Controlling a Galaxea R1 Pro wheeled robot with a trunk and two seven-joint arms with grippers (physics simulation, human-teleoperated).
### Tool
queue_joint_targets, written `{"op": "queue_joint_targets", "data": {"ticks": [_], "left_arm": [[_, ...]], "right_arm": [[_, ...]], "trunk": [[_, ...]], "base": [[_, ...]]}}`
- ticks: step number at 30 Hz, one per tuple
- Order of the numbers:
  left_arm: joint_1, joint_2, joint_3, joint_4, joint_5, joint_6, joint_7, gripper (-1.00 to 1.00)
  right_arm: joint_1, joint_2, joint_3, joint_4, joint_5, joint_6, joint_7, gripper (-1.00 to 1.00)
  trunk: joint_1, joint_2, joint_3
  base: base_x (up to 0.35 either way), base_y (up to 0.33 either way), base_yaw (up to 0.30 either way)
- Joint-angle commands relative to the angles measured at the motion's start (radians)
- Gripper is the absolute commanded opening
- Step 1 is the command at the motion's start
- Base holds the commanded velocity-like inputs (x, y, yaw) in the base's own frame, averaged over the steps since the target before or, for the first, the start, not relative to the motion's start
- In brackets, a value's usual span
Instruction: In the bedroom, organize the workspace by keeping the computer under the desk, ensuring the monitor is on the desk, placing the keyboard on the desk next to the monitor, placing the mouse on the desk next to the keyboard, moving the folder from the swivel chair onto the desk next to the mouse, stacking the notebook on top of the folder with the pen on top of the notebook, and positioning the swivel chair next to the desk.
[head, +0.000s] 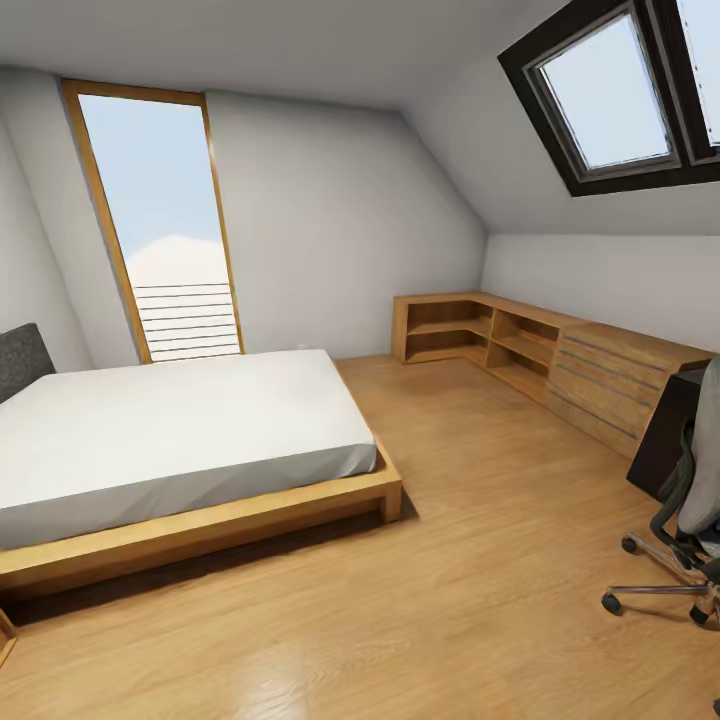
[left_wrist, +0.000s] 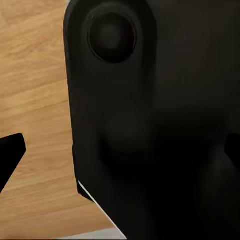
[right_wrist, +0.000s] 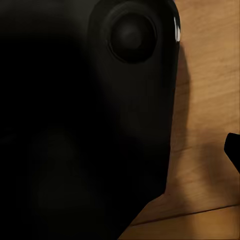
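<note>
- The bedroom is an attic room with sloped grey walls, a skylight (head: 608, 88), a tall window (head: 165, 225) and a light wooden floor (head: 470, 560).
- A low wooden-framed bed (head: 180, 450) takes the left part of the floor; a light-wood shelving unit (head: 540, 365) runs along the right wall.
- The swivel chair (head: 690, 500) stands at the right edge of the head view, cut by the frame, and its seat is hidden there. Just behind it is a dark end panel, probably the desk (head: 665, 430).
- The other things of the task I cannot place.
- The robot seems on its way: it should turn right and bring chair and desk into full view before reaching.
- The floor between looks free; the castors (head: 612, 603) could catch the base.
- Both wrist views show dark robot body over the floor; whether each pincer is wide or narrow I cannot tell.
</note>
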Motion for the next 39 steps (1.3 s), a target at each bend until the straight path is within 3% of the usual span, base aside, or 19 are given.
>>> {"op": "queue_joint_targets", "data": {"ticks": [1, 6, 9, 26, 27, 39], "left_arm": [[0.000, 0.000, 0.000, 0.000, 0.000, 0.000, 0.000, 1.00], [0.008, -0.028, -0.001, -0.019, -0.003, -0.005, -0.008, 1.00], [0.009, -0.031, -0.001, -0.021, -0.003, -0.005, -0.009, 1.00], [0.009, -0.023, -0.001, -0.023, -0.003, -0.005, -0.012, 1.00], [0.008, -0.023, -0.001, -0.023, -0.003, -0.005, -0.012, 1.00], [0.009, -0.023, -0.001, -0.023, -0.003, -0.005, -0.012, 1.00]], "right_arm": [[0.000, 0.000, 0.000, 0.000, 0.000, 0.000, 0.000, 1.00], [-0.011, 0.025, 0.002, -0.006, 0.007, -0.008, 0.000, 1.00], [-0.014, 0.029, 0.002, -0.006, 0.007, -0.010, 0.000, 1.00], [-0.017, 0.033, 0.001, 0.002, 0.008, -0.093, 0.000, 1.00], [-0.017, 0.033, 0.001, 0.003, 0.008, -0.143, 0.000, 1.00], [-0.017, 0.033, -0.002, 0.003, 0.003, -0.142, -0.001, 1.00]], "trunk": [[0.000, 0.000, 0.000], [0.000, 0.000, 0.000], [-0.011, 0.021, 0.009], [-0.077, 0.140, 0.062], [-0.080, 0.147, 0.065], [-0.123, 0.224, 0.100]], "base": [[0.000, 0.000, 0.000], [0.000, 0.000, 0.000], [0.000, 0.000, 0.000], [0.000, 0.000, 0.000], [0.000, 0.000, 0.000], [0.000, 0.000, -0.178]]}}
